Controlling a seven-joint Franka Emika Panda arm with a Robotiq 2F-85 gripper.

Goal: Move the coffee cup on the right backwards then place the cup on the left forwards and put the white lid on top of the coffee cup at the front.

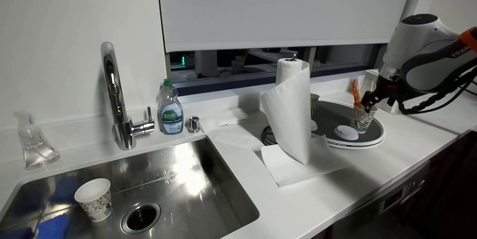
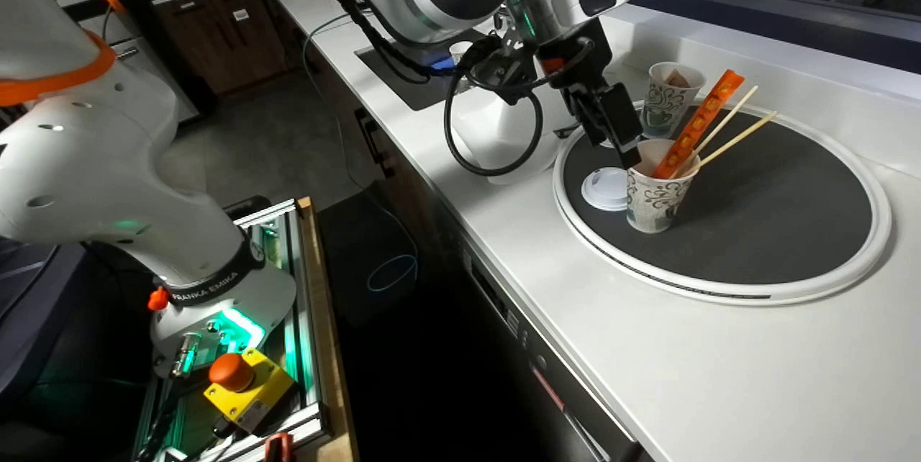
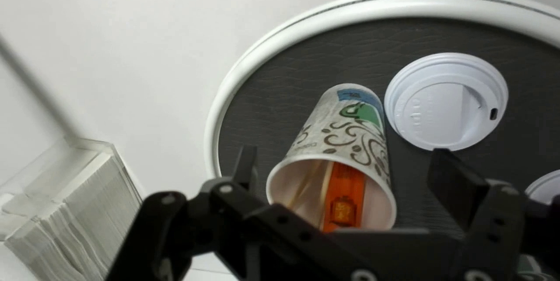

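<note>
The coffee cup (image 3: 340, 147) has brown swirls; the lid (image 3: 446, 101) is white.

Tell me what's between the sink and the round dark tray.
Both exterior views show a paper towel roll between the sink and the round dark tray. In an exterior view, white sheets and dark loops, perhaps cable, show there too.

I read FRANKA EMIKA on the blk base band (image 2: 209, 288) in an ext. view; in an ext. view I also get FRAN on the arm link (image 1: 436, 62), rest cut off. Btl label (image 1: 172, 116): top word SEVENTH, lower lines too blurry for me. On wrist cam, raised lettering on white lid (image 3: 444, 102) & tiny print on coffee cup (image 3: 345, 134), can't make either out.
</note>
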